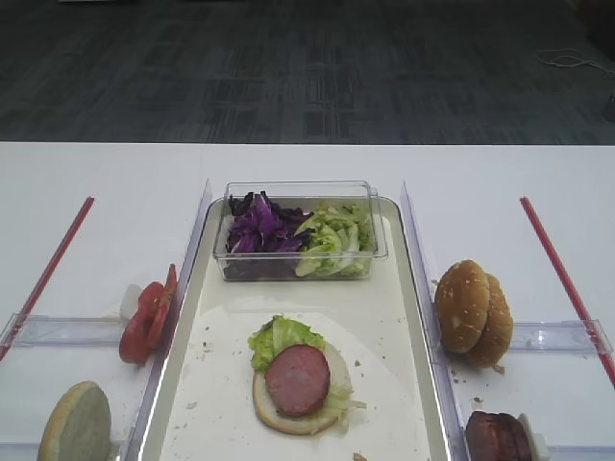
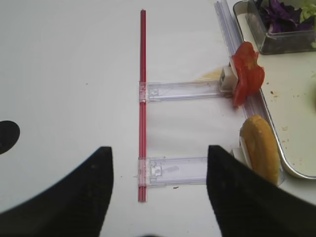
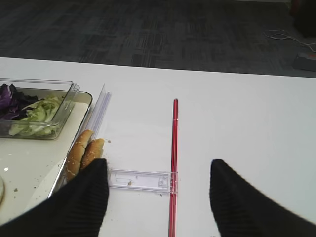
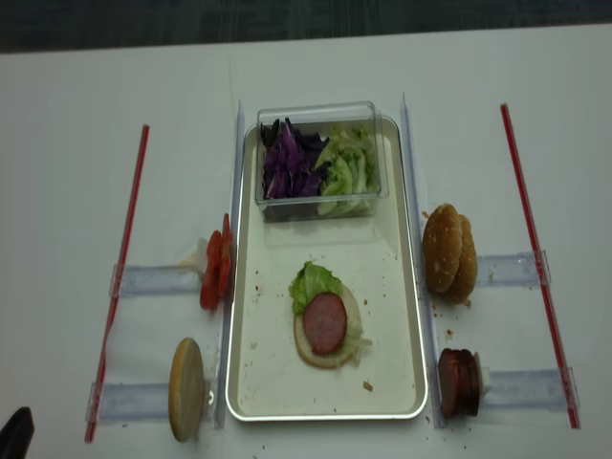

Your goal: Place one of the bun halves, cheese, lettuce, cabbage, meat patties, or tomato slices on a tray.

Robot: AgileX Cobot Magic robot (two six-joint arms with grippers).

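Observation:
The cream tray holds a pale bun half topped with lettuce and a meat patty. At its far end a clear tub holds purple cabbage and more lettuce. Tomato slices and a pale bun half stand left of the tray. Sesame bun halves and meat patties stand on its right. No cheese shows. My left gripper hangs open over the table, left of that bun half. My right gripper is open and empty, beside the sesame bun halves.
A red strip lies far left and another far right. Clear plastic holders join the strips to the tray's side rails. The clear tub takes up the tray's far end. The table's far edge meets dark carpet.

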